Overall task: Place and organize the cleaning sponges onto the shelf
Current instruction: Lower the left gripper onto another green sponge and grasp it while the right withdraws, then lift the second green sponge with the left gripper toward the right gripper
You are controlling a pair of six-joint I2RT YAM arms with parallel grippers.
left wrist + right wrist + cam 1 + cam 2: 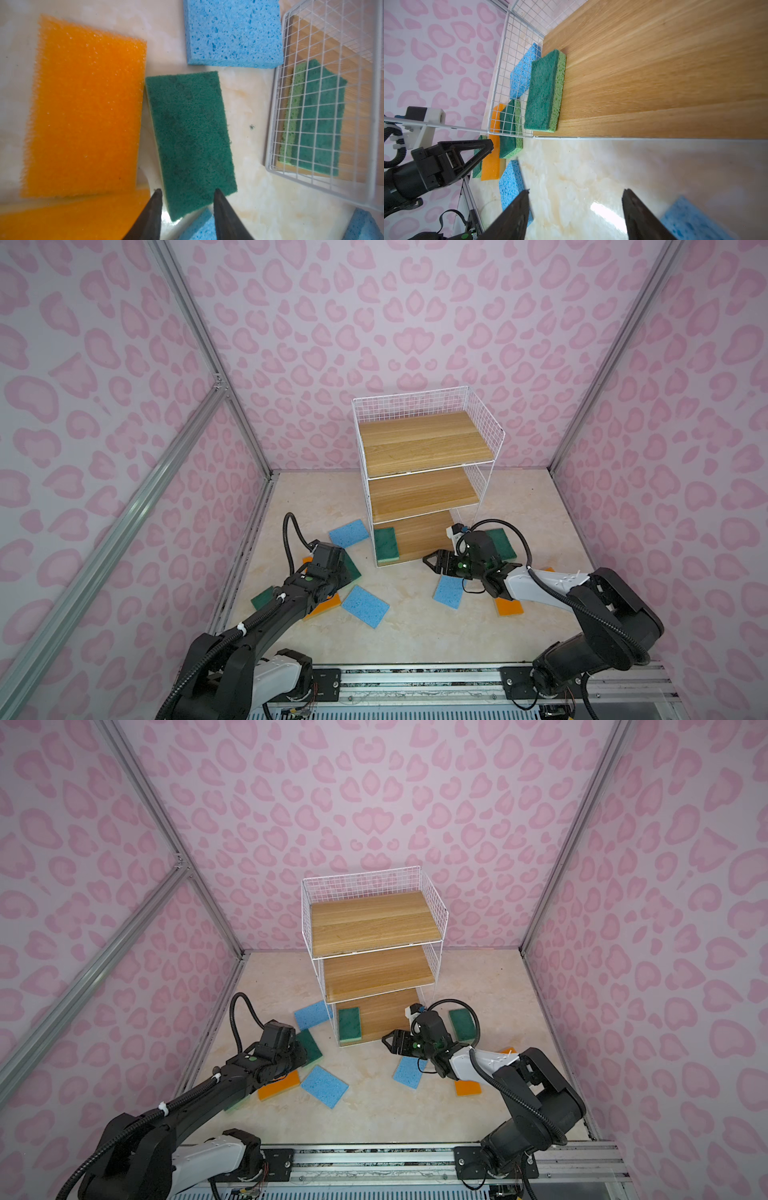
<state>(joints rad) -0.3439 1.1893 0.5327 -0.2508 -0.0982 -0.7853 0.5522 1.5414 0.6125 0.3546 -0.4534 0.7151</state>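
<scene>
Left gripper [187, 193]: jaws half-closed astride dark green-topped rectangular sponge [189, 128], grip unconfirmed; arm extended low. Right gripper [576, 192]: wide open, empty, low before white wire-and-oak shelf [654, 62].

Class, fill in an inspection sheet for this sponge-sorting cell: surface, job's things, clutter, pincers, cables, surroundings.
Surface: marbled tabletop, sponges scattered on it.
Job's things: shelf, upper boards bare; shelved green sponge on the bottom board; blue sponge, orange sponge and others loose on the tabletop.
Clutter: nothing seen.
Pincers: left pincer straddles the end of a second green sponge, grip unclear; right pincer open, empty.
Cables: black hose loops at each wrist.
Surroundings: pink patterned walls, aluminium frame.
</scene>
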